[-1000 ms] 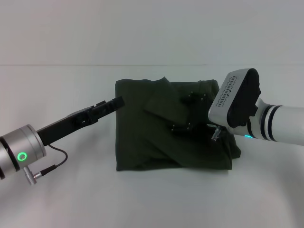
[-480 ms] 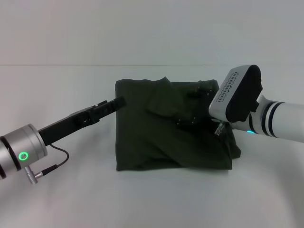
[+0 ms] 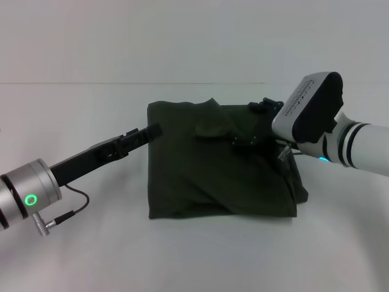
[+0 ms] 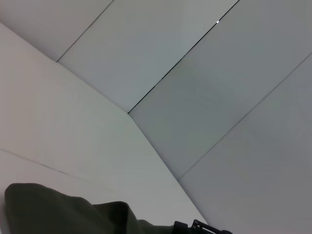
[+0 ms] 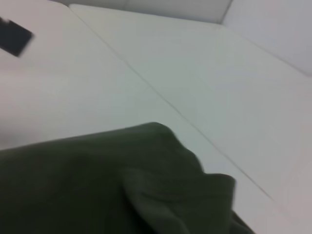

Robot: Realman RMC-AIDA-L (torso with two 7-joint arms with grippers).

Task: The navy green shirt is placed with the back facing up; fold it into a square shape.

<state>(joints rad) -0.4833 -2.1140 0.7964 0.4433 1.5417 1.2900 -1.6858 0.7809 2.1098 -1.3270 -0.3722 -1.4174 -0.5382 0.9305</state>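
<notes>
I hold the left end effector (image 3: pixel 146 132), fully open, above the navy green shirt (image 3: pixel 206 176) edge, while the right end effector (image 3: pixel 258 125), pinching a fold, tidies the square on the surface (image 3: pixel 91 255).

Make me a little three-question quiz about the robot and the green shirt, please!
1. True or false: the navy green shirt lies spread out flat with both sleeves showing.
2. Which tool hovers above the shirt's left edge? A) left tool B) right tool
3. Fill in: the right tool is over the shirt's far ____ corner.

Key:
1. False. It is already folded into a rough square on the white table.
2. A. The left tool hovers above that edge.
3. Right.
</notes>
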